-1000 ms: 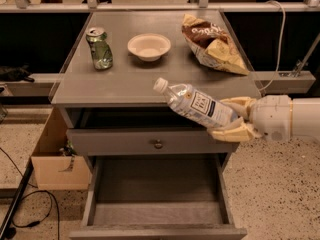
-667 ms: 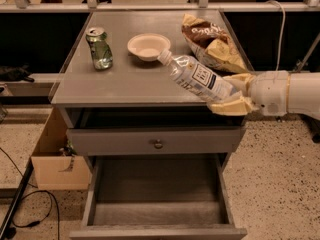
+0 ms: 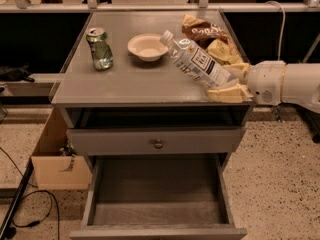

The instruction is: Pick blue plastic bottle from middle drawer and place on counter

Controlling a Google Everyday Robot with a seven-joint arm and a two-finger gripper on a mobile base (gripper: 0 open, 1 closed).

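The blue plastic bottle (image 3: 197, 61), clear with a white cap and a white label with dark print, is tilted with its cap up and to the left, over the right part of the counter (image 3: 125, 81). My gripper (image 3: 228, 82), with pale yellow fingers (image 3: 227, 94) on a white arm coming in from the right, is shut on the bottle's base end. I cannot tell if the bottle touches the counter. The middle drawer (image 3: 155, 196) is pulled out below, with a bare grey floor.
A dented green soda can (image 3: 100, 48) stands at the counter's left and a white bowl (image 3: 147, 46) at its middle back. A chip bag lies at the back right, just behind the bottle. A closed drawer front with a round knob (image 3: 158, 144) sits above the open drawer. A cardboard box (image 3: 55, 159) stands on the floor to the left.
My gripper has carried the bottle up from the counter's front right edge and further in over the counter top, towards the bowl. Nothing else has moved.
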